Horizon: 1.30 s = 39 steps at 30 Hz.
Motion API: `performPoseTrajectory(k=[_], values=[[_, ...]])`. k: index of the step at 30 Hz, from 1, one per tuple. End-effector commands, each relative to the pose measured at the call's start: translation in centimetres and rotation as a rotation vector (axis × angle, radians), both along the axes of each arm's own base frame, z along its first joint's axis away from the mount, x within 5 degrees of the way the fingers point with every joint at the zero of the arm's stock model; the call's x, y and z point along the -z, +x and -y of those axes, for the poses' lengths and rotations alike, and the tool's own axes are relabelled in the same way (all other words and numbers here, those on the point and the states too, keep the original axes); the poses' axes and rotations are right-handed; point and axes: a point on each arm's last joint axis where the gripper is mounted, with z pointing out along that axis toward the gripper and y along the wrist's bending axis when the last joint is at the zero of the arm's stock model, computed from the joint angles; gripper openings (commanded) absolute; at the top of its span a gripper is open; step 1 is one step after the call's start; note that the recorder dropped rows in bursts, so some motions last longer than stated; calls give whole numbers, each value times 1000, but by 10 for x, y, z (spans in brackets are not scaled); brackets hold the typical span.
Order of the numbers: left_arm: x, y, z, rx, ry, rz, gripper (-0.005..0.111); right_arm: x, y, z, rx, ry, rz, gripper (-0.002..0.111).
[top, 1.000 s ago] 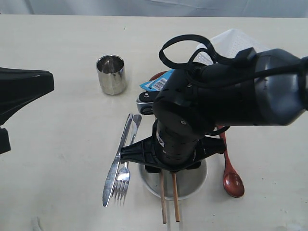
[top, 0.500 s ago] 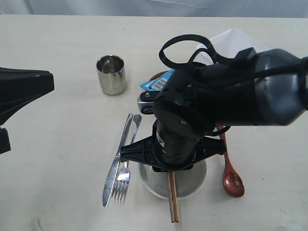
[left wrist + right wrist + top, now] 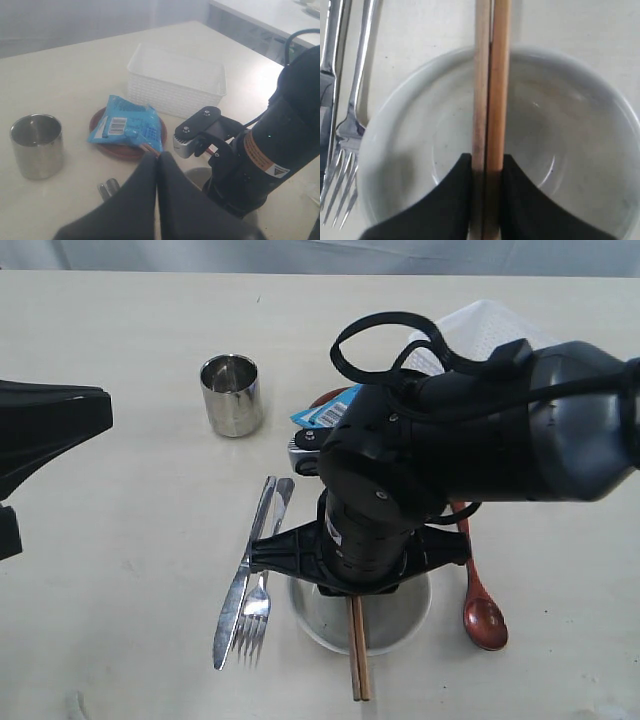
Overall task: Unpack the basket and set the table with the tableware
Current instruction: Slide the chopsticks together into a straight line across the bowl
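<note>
Grips both chopsticks (image 3: 490, 90), pressed side by side, in clenched right pincer (image 3: 485, 170) above bowl (image 3: 580, 150) on table (image 3: 130, 540), just beside fork (image 3: 262, 600) and knife (image 3: 240, 590). Should lift level, then set down parallel, clear of bowl. Holds left pincer (image 3: 158, 165) clenched, empty. Shows barcode on blue packet (image 3: 127, 125) atop plate (image 3: 95, 119) by basket (image 3: 175, 85); no readable words.

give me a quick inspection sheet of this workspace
surface: pale table, bare parts look clean
job's things: cup upright; knife and fork side by side on one side of the bowl, spoon on the other; chopsticks over the bowl; plate; basket beyond it
clutter: blue snack packet lying on the plate
grippers: right fingers shut on the chopsticks; left fingers shut, holding nothing
cables: black cable looped above the right arm
surroundings: another tabletop beyond, in the left wrist view
</note>
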Motion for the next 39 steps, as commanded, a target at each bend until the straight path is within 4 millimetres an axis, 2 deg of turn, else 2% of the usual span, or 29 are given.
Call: performPoseTrajectory(k=[1, 19, 39], values=[[-3, -1, 0, 5, -13, 4, 0, -4, 3, 0, 29, 5, 33, 6], [-2, -2, 0, 7, -12, 2, 0, -9, 5, 4, 70, -14, 67, 6], [-2, -3, 1, 17, -15, -9, 0, -2, 3, 2, 108, -14, 27, 6]])
